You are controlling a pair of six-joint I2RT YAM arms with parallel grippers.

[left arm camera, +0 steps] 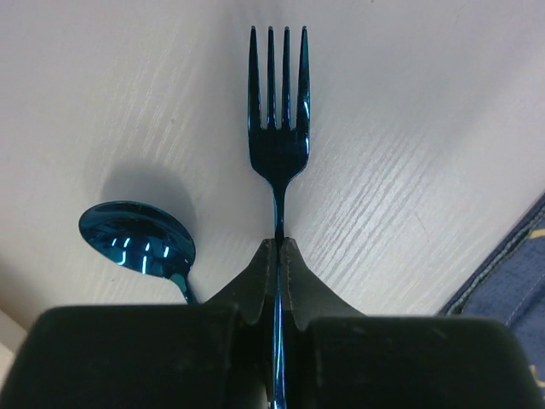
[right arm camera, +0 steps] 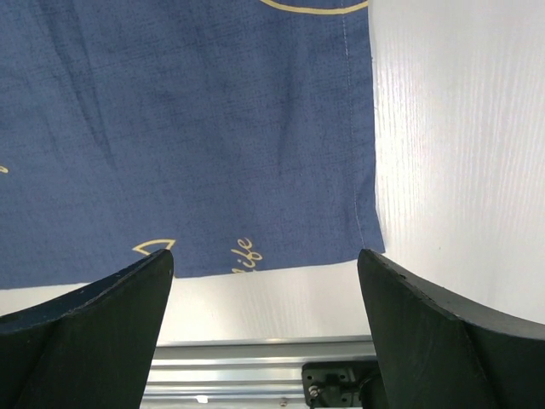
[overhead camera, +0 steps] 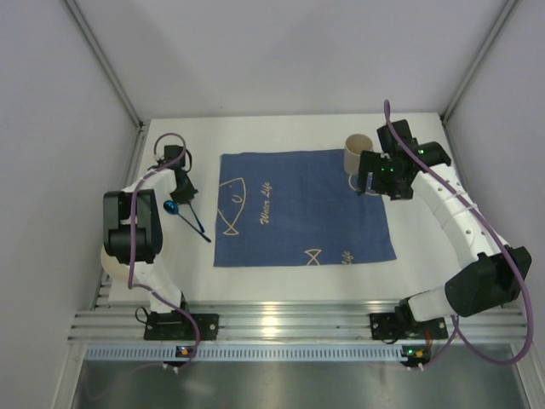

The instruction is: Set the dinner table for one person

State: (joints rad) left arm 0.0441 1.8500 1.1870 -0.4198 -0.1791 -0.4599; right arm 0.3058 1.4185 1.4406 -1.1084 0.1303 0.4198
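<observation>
The white dinner table (overhead camera: 289, 285) extends on all sides of the dark blue placemat (overhead camera: 298, 209). Left of the placemat, the left gripper (left arm camera: 279, 249) pinches its 2 fingers tight on a blue fork (left arm camera: 278, 128) by the handle, and 1 blue spoon (left arm camera: 136, 240) lies just beside it. Over the placemat's far right corner, near a beige cup (overhead camera: 358, 152), the right gripper (right arm camera: 264, 260) is spread wide, holding nothing.

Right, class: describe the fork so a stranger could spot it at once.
On the white table, look left of the dark blue fish-print placemat. The left gripper there pinches a shiny blue fork; unlike the matching spoon lying beside it, it has four tines.
</observation>
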